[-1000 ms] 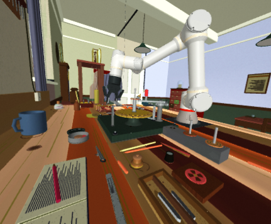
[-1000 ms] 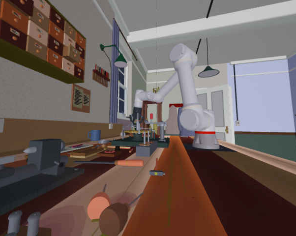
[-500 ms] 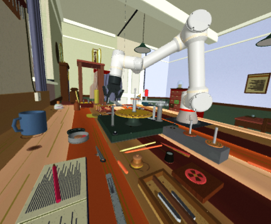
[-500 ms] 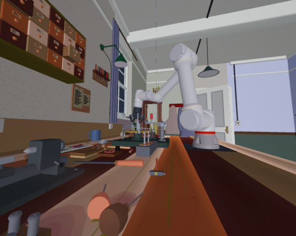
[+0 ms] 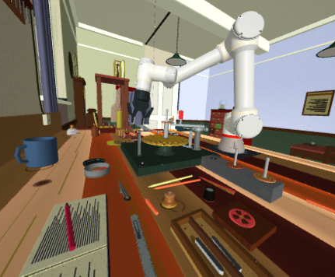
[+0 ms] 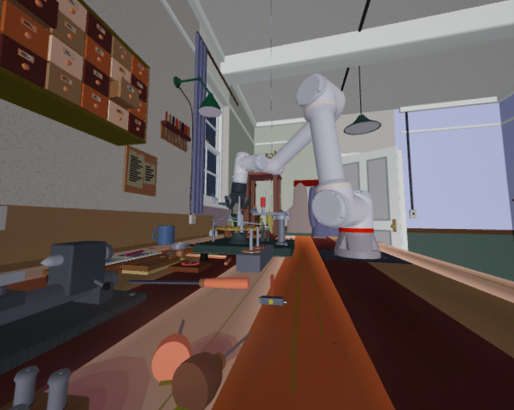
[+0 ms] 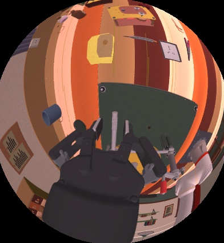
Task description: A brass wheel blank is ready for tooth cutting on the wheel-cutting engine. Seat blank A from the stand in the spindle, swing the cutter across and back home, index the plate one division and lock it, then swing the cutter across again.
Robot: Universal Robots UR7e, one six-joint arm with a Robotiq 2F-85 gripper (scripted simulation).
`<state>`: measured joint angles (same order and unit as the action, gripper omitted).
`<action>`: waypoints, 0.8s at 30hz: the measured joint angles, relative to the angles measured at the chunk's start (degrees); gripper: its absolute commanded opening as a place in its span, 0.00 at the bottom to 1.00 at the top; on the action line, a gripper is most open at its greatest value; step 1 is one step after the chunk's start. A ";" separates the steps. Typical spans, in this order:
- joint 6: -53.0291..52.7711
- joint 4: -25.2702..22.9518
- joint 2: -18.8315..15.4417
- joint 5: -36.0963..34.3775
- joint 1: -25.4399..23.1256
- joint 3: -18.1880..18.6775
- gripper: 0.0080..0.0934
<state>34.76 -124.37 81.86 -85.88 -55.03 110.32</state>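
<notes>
The wheel-cutting engine [image 5: 165, 149] sits on a dark green base in the middle of the bench. Its brass index plate [image 5: 165, 140] lies flat around the upright spindle [image 5: 166, 123]. The grey blank stand [image 5: 243, 175] lies to the right of the base, with two pegs and brass blanks [image 5: 264, 177] on them. The cutter arm with a red knob [image 5: 180, 115] stands at the far side of the engine. A thin grey post [image 7: 114, 128] rises between my fingers in the wrist camera. My gripper [image 5: 139, 121] hangs over the far left corner of the base. It is half open and holds nothing.
A wooden frame [image 5: 112, 97] and a yellow cylinder [image 5: 119, 119] stand behind the engine. A blue mug [image 5: 39, 151] and a round tin [image 5: 96, 168] are on the left. Pencils, a thimble and a red gear on a block [image 5: 242, 220] lie in front.
</notes>
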 measured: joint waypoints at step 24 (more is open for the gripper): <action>0.00 10.84 3.94 0.00 0.00 -6.92 0.47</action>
<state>34.76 -113.53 85.80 -85.88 -55.03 103.40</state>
